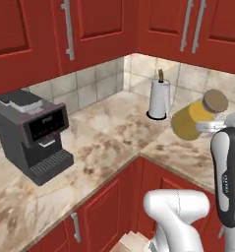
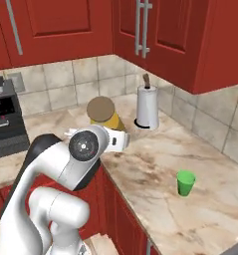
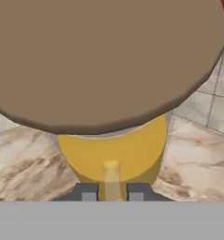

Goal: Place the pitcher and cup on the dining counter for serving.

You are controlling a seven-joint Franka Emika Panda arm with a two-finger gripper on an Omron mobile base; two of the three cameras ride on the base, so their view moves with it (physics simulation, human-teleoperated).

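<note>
Pitcher tilted, lifted above the corner tabletop, jaws clamped on its handle. Level it before carrying, or anything inside may spill. Green cup waits nearby.

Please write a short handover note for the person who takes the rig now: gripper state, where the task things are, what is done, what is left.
Gripper: shut on the pitcher, a yellow cylindrical jar with a round brown lid, held tilted above the marble counter.
Cup, a small bright green plastic tumbler: upright on that counter, untouched, apart from the white paper-towel roll in the corner.
Black coffee machine stands on the counter to the left.
Done: pitcher grasped and lifted.
Left: set the pitcher on the dining counter, then fetch and place the cup.
</note>
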